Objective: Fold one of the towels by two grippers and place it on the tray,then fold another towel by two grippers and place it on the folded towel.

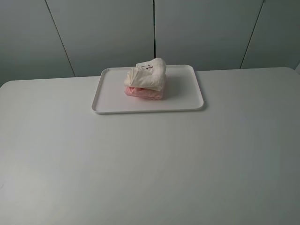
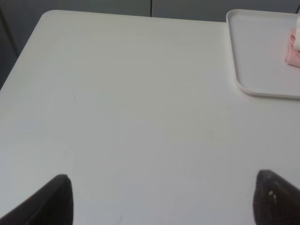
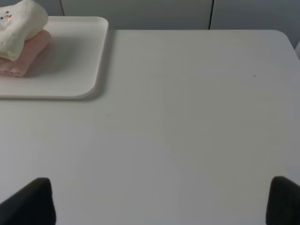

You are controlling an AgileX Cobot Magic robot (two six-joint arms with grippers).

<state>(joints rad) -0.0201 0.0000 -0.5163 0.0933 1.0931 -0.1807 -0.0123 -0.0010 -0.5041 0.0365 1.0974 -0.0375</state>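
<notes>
A white tray (image 1: 187, 93) sits at the back middle of the white table. On it a folded cream towel (image 1: 147, 75) lies on top of a folded pink towel (image 1: 143, 93). Neither arm shows in the high view. In the left wrist view my left gripper (image 2: 164, 201) is open and empty over bare table, with the tray (image 2: 255, 70) and an edge of the pink towel (image 2: 293, 54) well beyond it. In the right wrist view my right gripper (image 3: 161, 201) is open and empty, far from the tray (image 3: 79, 61), the cream towel (image 3: 18, 28) and the pink towel (image 3: 23, 56).
The white table (image 1: 150, 164) spreads wide in front of the tray. Grey panelled walls (image 1: 108, 33) stand behind the table's back edge.
</notes>
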